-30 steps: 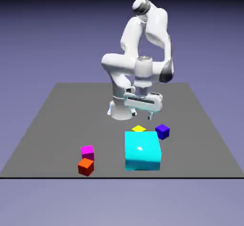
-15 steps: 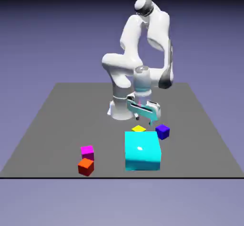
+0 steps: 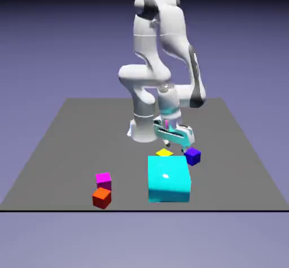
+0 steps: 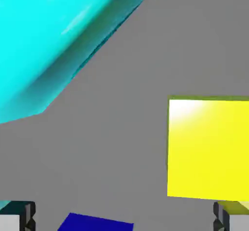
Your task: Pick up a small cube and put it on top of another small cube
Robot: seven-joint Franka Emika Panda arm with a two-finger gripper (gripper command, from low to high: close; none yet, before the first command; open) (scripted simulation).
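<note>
The small yellow cube (image 3: pixel 164 152) lies on the grey table just behind the big cyan cube (image 3: pixel 169 178), which hides most of it. My gripper (image 3: pixel 174 140) hangs open a little above it, between it and the small dark blue cube (image 3: pixel 192 156). In the hand view the yellow cube (image 4: pixel 209 147) fills the right side, just above the right fingertip (image 4: pixel 231 216). My gripper (image 4: pixel 124 216) holds nothing there. The cyan cube (image 4: pixel 58 40) covers the upper left, and the dark blue cube (image 4: pixel 97 223) shows at the bottom edge.
A magenta cube (image 3: pixel 103 178) and an orange-red cube (image 3: pixel 101 197) sit close together near the table's front edge (image 3: pixel 56 209), toward the exterior view's left. The robot's base (image 3: pixel 142 128) stands behind the gripper.
The gripper has come down toward the yellow and dark blue cubes and turned about its axis. The arm's upper links have swung to the exterior view's left. No cube has moved.
</note>
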